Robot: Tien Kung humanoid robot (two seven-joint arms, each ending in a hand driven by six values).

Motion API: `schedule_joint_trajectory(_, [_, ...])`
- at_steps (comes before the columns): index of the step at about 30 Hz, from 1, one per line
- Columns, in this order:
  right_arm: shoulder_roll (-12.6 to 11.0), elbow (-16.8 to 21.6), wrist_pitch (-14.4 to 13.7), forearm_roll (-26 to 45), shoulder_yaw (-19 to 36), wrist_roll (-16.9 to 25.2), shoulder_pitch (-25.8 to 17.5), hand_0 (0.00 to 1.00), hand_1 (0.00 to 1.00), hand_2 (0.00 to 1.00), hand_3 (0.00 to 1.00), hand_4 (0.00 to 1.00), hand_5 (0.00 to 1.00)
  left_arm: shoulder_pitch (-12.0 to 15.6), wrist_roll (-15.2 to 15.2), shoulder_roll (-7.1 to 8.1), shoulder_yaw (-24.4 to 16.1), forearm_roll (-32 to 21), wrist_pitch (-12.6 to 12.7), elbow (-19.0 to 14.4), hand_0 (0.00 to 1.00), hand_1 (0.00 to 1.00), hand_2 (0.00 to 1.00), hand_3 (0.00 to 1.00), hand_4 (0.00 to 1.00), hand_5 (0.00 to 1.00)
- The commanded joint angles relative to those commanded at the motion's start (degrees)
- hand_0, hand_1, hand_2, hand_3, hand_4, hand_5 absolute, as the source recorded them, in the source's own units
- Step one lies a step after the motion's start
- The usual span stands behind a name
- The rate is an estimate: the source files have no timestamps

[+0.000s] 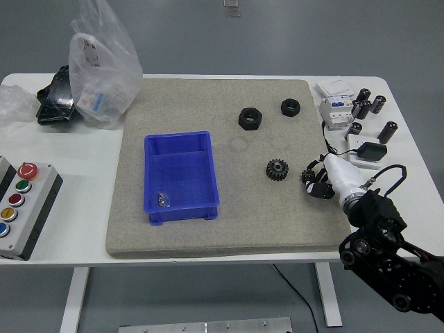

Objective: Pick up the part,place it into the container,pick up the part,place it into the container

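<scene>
- Head view shows the blue bin (182,175) on the left half of the grey mat (208,104), with 1 small metal piece (163,200) lying in its near left corner; I judge that 1 placement is likely done.
- Left to do, as I read it: at least 1 more pick and drop into the bin.
- 4 black parts sit outside the bin on the right half of the mat: a large nut (250,118) and a smaller nut (290,107) at the far side, a gear (277,169) nearer, and a small gear (309,176) just right of it.
- Right hand (319,182) is at the small gear, its dark fingers curled around it; whether they pinch it or only touch it, I cannot tell.
- Small gear looks to be resting on the mat, not lifted, well apart from the bin.
- Left arm is out of view.
- Hard to make out: the hand's fingertips, which merge with the black gear, and what the piece in the bin actually is.
- Plastic bag (104,62), button box (21,208) and small cylinders (368,104) lie on the white bench (402,139) off the mat, apparently not part of the job.
</scene>
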Motion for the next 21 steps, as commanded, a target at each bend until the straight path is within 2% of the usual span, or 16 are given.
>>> schedule_joint_trajectory(13, [-0.2, 0.3, 0.1, 0.1, -0.9, 0.3, 0.4, 0.262, 0.477, 0.394, 0.550, 0.595, 0.096, 0.0, 0.1, -0.04, 0.0, 0.0, 0.0, 0.0, 0.633, 0.566, 0.554, 0.622, 0.705, 0.293])
schedule_joint_trajectory(14, [-0.2, 0.3, 0.1, 0.1, -0.9, 0.5, 0.4, 0.257, 0.480, 0.465, 0.615, 0.543, 0.107, 0.0, 0.1, -0.04, 0.0, 0.0, 0.0, 0.0, 0.633, 0.566, 0.554, 0.623, 0.706, 0.293])
schedule_joint_trajectory(19, [-0.3, 0.6, 0.2, 0.0, -0.2, 1.2, 0.4, 0.257, 0.480, 0.465, 0.615, 0.543, 0.107, 0.0, 0.1, -0.03, 0.0, 0.1, 0.0, 0.0, 0.633, 0.566, 0.554, 0.623, 0.706, 0.293])
schedule_joint_trajectory(20, [-0.3, 0.8, 0.5, -0.2, 0.0, 1.1, 0.3, 0.229, 0.460, 0.760, 0.796, 0.625, 0.286, 0.0, 0.1, -0.03, 0.0, 0.1, -0.1, 0.0, 0.633, 0.566, 0.554, 0.622, 0.705, 0.293])
schedule_joint_trajectory(21, [-0.3, 1.0, 0.8, -0.4, 0.2, 0.9, 0.3, 0.229, 0.460, 0.760, 0.796, 0.625, 0.286, 0.0, 0.1, -0.04, 0.0, 0.1, -0.1, 0.0, 0.633, 0.566, 0.554, 0.622, 0.705, 0.293])
